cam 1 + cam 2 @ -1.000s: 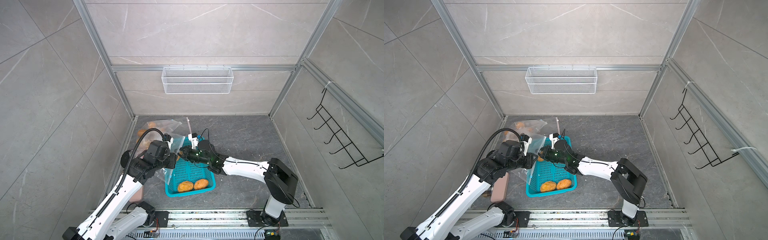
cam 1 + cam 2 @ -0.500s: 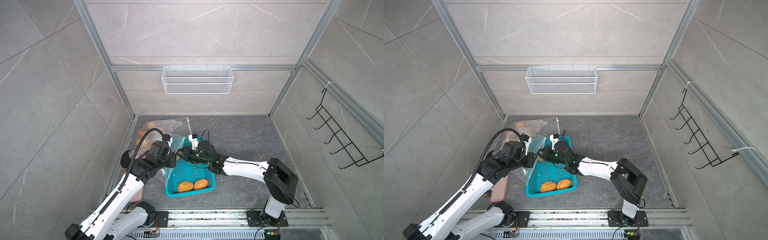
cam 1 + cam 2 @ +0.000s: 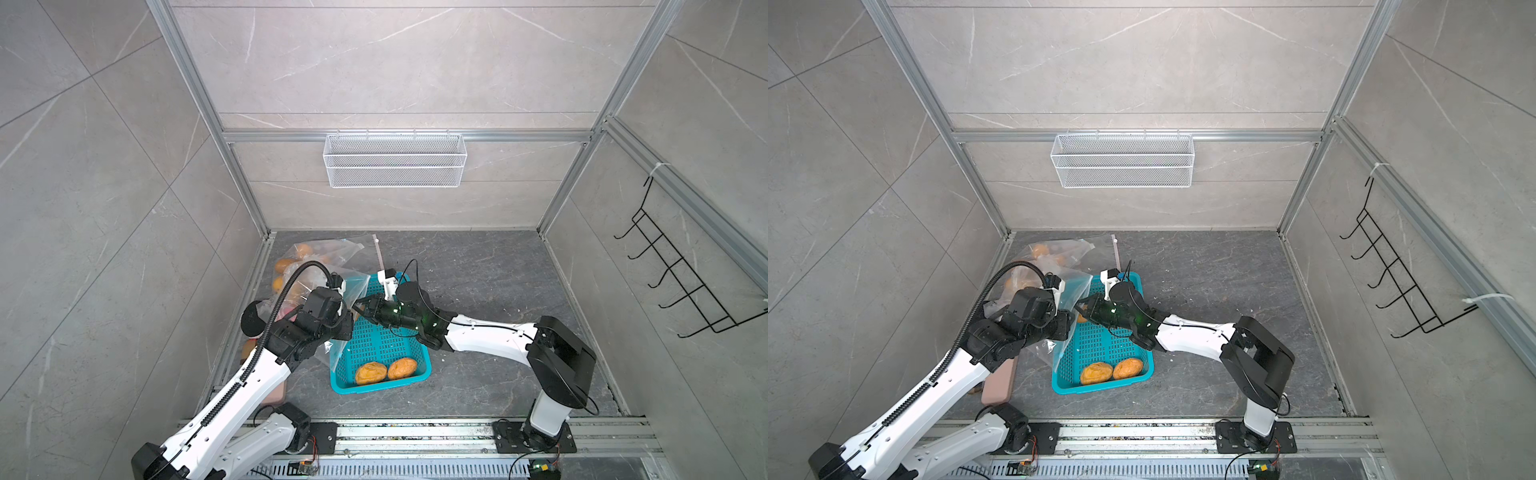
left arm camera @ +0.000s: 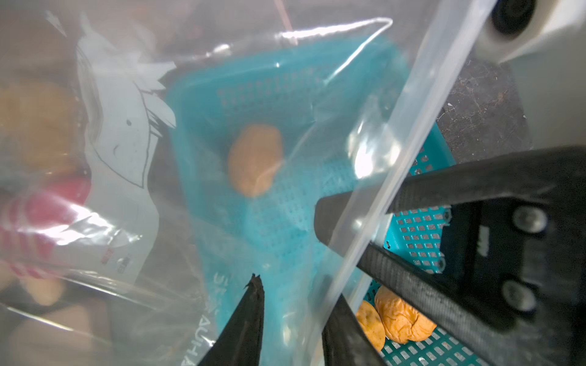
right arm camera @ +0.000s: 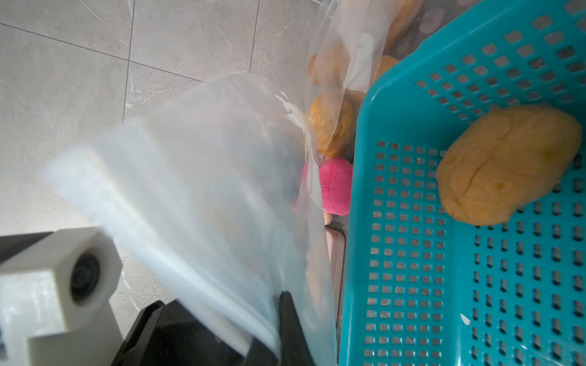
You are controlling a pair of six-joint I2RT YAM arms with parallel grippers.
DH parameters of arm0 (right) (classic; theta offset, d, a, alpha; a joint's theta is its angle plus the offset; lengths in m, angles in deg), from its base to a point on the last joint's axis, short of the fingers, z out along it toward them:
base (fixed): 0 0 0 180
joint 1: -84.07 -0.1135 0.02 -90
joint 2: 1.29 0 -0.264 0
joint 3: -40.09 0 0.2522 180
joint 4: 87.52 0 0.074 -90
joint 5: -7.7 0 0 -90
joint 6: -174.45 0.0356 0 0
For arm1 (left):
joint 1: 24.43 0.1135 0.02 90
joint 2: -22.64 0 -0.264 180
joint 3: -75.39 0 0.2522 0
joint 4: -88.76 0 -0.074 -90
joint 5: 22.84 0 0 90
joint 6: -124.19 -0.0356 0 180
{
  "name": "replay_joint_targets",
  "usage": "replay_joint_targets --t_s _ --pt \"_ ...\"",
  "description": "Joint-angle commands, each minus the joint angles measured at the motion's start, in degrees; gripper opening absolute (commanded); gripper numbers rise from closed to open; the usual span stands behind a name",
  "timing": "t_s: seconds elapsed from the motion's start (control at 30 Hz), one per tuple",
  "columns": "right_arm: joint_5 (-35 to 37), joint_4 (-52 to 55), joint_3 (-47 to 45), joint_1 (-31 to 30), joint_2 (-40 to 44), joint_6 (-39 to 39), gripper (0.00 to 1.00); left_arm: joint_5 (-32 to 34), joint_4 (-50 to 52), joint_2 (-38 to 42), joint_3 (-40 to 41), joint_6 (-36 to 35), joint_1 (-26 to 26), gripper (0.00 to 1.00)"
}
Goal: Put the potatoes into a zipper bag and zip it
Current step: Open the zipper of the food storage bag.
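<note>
My left arm reaches forward and inward. My right arm stretches across to meet it, wrists close together. The right gripper is clamped on the zipper bag rim. The left gripper has its jaws partly apart, gripping nothing as far as I can tell.

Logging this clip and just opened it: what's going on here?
Both grippers are at the rim of a clear plastic zipper bag, which hangs over the far end of a teal perforated plastic basket. The right gripper is shut on its zip strip; the left gripper's fingers straddle the film, apart. Three wrinkled orange-yellow potatoes lie in the basket, none gripped.
</note>
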Motion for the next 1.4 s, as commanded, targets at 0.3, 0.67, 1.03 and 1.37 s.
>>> replay_joint_targets --t_s 0.3,0.67,1.03,1.37 --pt "-0.5 -0.7 -0.2 0.2 0.6 0.7 0.0 6.3 0.7 1.0 -1.5 0.9 -0.7 0.17" --pt "-2.7 6.3 3.1 0.3 1.3 -4.8 0.12 10.9 3.6 2.3 -5.8 -0.5 -0.7 0.0" --pt "4.5 23.8 3.4 2.5 13.0 -27.6 0.71 35.1 24.2 -3.0 -23.6 -7.1 -0.6 0.0" --pt "12.7 35.1 -2.5 5.9 23.5 -36.2 0.73 45.3 34.5 -14.2 -31.1 -8.1 -0.2 0.0"
